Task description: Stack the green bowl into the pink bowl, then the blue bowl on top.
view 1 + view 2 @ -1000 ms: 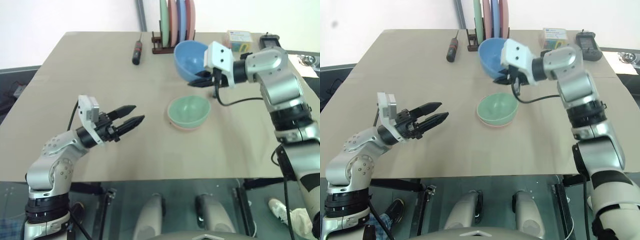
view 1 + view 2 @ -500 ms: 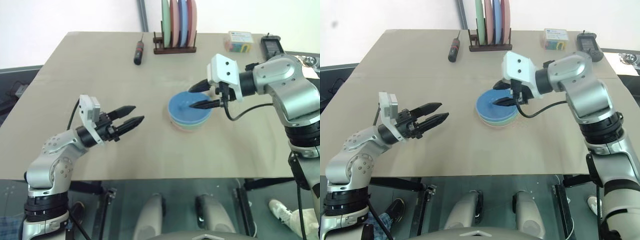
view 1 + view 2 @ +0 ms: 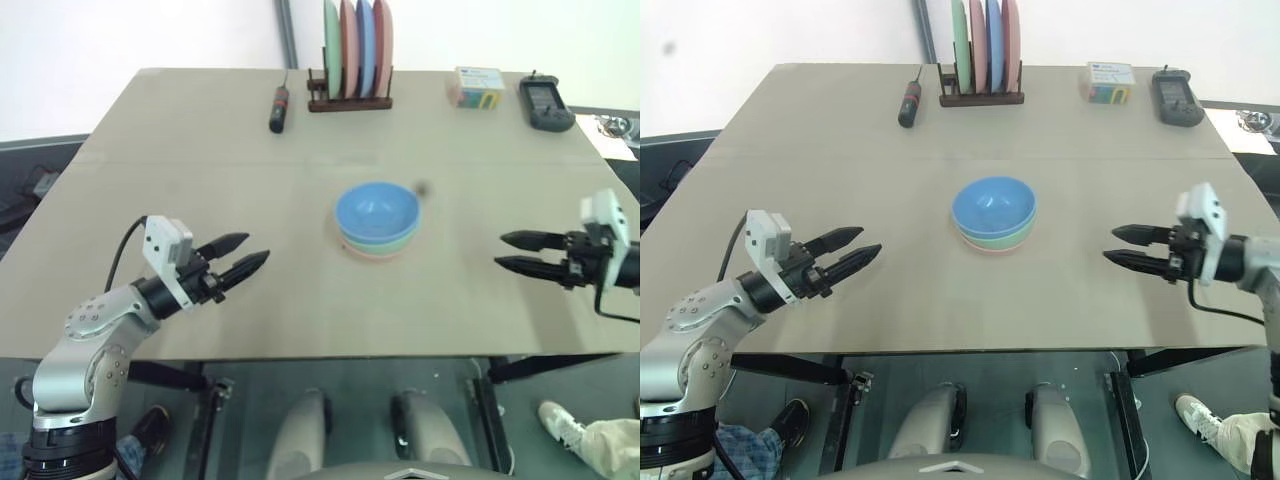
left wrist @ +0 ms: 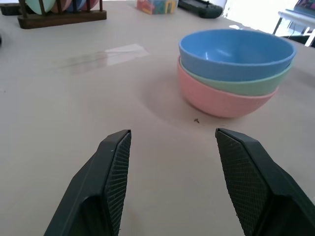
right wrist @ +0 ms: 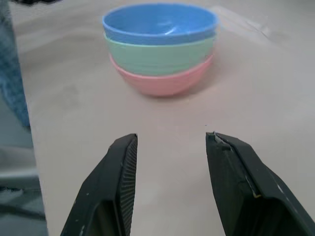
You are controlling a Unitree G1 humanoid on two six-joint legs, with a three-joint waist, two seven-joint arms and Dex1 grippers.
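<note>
Three bowls stand nested mid-table in the eye views: blue bowl (image 3: 377,207) on green bowl (image 3: 400,240) on pink bowl (image 3: 377,255). Left gripper (image 3: 243,258) at eight o'clock and right gripper (image 3: 508,251) at three o'clock both stand apart from them. Each wrist view shows its fingers (image 4: 113,167) parted wide, empty, stack ahead.

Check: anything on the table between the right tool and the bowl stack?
Nothing visible. Bare table lies between the open right tool and the stack: blue bowl in green bowl in pink bowl.
</note>
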